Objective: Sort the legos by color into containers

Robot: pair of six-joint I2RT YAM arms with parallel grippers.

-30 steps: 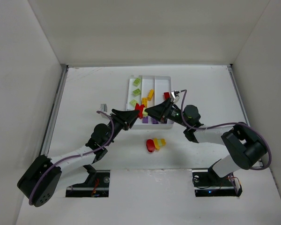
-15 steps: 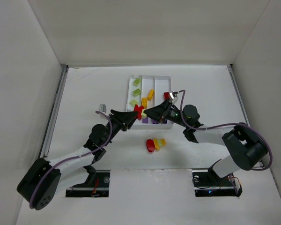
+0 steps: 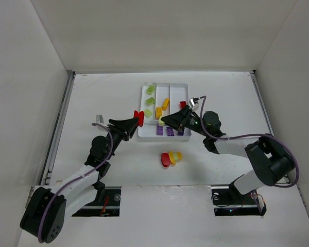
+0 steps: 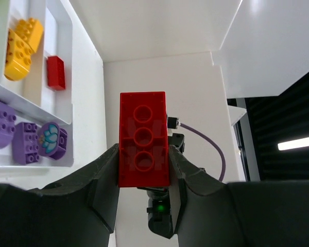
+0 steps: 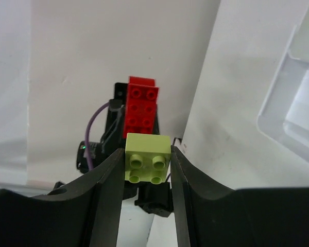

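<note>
Retreat of left end effector (image 3: pixel 134 121), clamped on red brick (image 4: pixel 143 139), from over white tray (image 3: pixel 177 85) to its left leaves red unsorted, while right end effector (image 3: pixel 164 121) grips light green brick (image 5: pixel 147 157) above the tray.

Bricks mostly sorted in white tray (image 3: pixel 187 85); two held, two loose.
L section: 3 lt-green bricks (image 3: pixel 150 100); mid: yellow-orange bricks (image 3: pixel 165 103); R: one small red brick (image 3: pixel 183 104); crosswise near section: 3 purple bricks (image 3: pixel 170 131). Long red brick (image 4: pixel 143 146) pinched in left gripper (image 4: pixel 143 154) by tray's L edge. 2x2 green brick (image 5: pixel 147 157) pinched in right gripper (image 5: pixel 147 153), above tray. Red piece (image 3: pixel 165 159) & yellow piece (image 3: pixel 174 157) lie touching on table (image 3: pixel 103 98), near side of tray.
</note>
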